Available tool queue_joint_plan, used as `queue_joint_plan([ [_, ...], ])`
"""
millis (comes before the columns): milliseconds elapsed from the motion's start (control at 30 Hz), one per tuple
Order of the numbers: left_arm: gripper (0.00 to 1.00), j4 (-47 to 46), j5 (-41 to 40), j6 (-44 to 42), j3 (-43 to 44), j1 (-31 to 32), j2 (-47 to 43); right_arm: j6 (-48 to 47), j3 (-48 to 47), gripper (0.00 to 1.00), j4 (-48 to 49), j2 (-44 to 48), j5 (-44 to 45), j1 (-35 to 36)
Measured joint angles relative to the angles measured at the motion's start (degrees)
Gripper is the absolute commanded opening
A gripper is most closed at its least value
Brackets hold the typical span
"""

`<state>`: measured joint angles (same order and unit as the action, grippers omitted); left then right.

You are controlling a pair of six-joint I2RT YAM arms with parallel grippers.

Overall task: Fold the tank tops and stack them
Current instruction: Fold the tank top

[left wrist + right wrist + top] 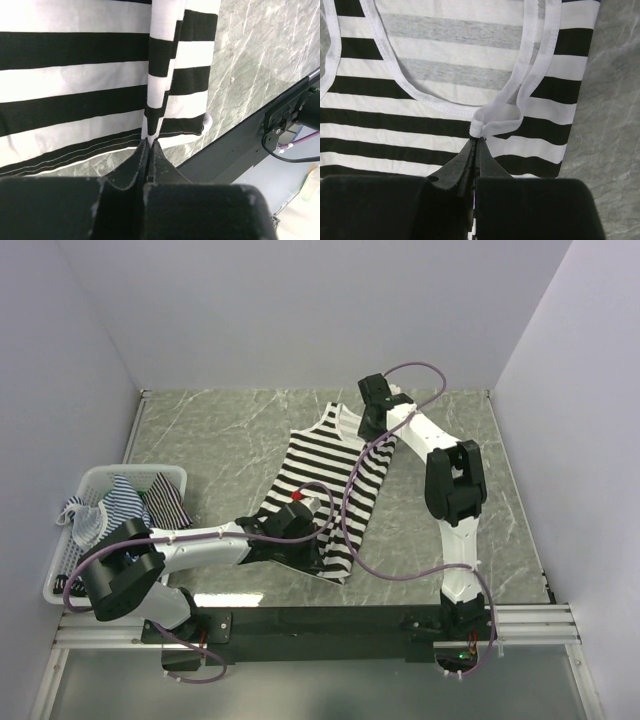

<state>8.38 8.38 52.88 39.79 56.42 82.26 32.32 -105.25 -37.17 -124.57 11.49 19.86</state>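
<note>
On the grey marble table, we see the black-and-white striped tank top spread flat between our two arms. Our left gripper is pinched tight on a fold of its hem at the near end. Our right gripper is clamped on the white-edged neckline at the far end. Thinner blue-striped tank tops lie heaped in the white mesh basket at the left, well apart.
</note>
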Motion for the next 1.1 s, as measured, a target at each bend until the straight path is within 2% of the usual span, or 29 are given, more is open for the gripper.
queue_joint_plan([
  [367,0.01,-0.68,0.42,0.42,-1.57,-1.20,-0.04,0.02,-1.31,0.00,-0.11,-2.43,0.09,0.52],
  [400,0.01,-0.68,0.42,0.42,-1.57,-1.31,-0.04,0.02,-1.29,0.03,-0.07,-2.43,0.09,0.52],
  [433,0.01,-0.68,0.44,0.42,-1.57,-1.44,-0.04,0.04,-1.29,0.12,-0.04,-2.43,0.09,0.52],
  [600,0.01,-0.42,0.96,0.44,-1.60,-1.84,-0.04,0.13,-1.09,0.39,1.51,-2.43,0.15,0.52],
  [700,0.01,0.09,1.31,0.59,-1.84,-2.01,-0.04,-0.22,-0.13,0.45,3.61,-1.99,0.11,0.46],
  [767,0.02,0.33,1.36,0.68,-1.97,-2.25,-0.04,-0.44,-0.04,0.46,4.00,-1.73,0.09,0.46],
  [933,0.16,1.05,1.29,1.25,-1.99,-2.73,-0.07,-0.70,0.09,0.47,5.01,-0.26,0.11,0.35],
  [1100,0.20,2.51,0.85,1.66,-2.01,-2.84,-1.22,-0.70,2.82,0.47,6.21,3.13,0.13,-0.04],
])
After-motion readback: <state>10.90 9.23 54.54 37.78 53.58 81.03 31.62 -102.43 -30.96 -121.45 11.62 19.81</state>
